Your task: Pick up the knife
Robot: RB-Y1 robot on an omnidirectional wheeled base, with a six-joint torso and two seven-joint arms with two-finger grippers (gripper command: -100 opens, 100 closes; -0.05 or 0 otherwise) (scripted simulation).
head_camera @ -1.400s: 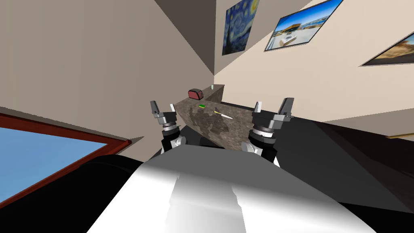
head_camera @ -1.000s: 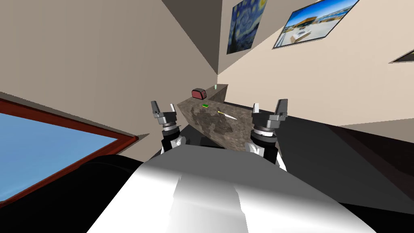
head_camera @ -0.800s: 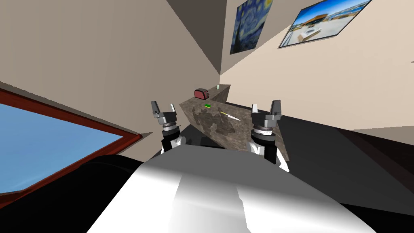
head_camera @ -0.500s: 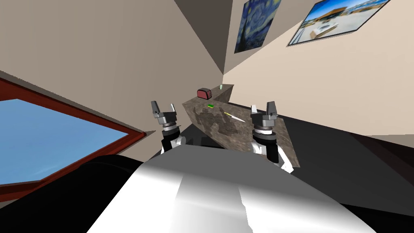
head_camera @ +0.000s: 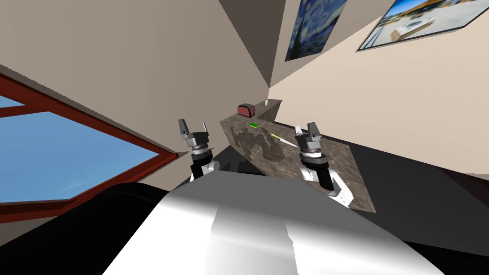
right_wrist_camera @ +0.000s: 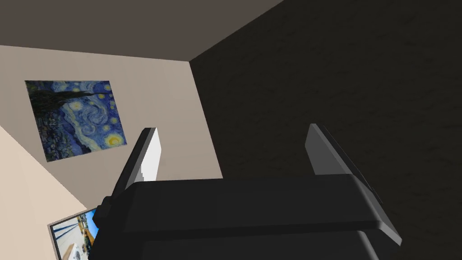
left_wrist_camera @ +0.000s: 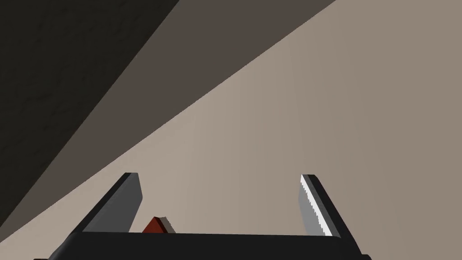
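We're looking at a corner of the room, beige walls meeting above a long mottled brown countertop [head_camera: 346, 164] that runs away from us into that corner. Off to our left, a big window [head_camera: 71, 157] with a red-brown frame, blue behind the glass. High on the right-hand wall hang a swirling blue night-sky painting [head_camera: 315, 28] and a bright landscape picture [head_camera: 430, 21].

At the far end of the counter sits a red toaster [head_camera: 246, 110], and just past it a small pale green cup [head_camera: 266, 101]. Nearer to us lies a little green object [head_camera: 253, 125], flat on the surface.

And there's the knife [head_camera: 282, 140], lying flat on the countertop, between the green object and our right side. Its yellow handle points toward the far end, and its pale blade angles back toward us. Nothing is touching it.

The right gripper [head_camera: 305, 128] is raised over the counter's near half, pointing upward. In the head view the blade's tip lands just beside it. The right wrist view gives a clear read of the fingers [right_wrist_camera: 146, 158]: spread wide, nothing between them.

The left gripper [head_camera: 193, 123] is raised off the counter's left edge, beside the window side of the room and well apart from the knife. Its fingers [left_wrist_camera: 128, 198] are parted too, with an empty gap between them.
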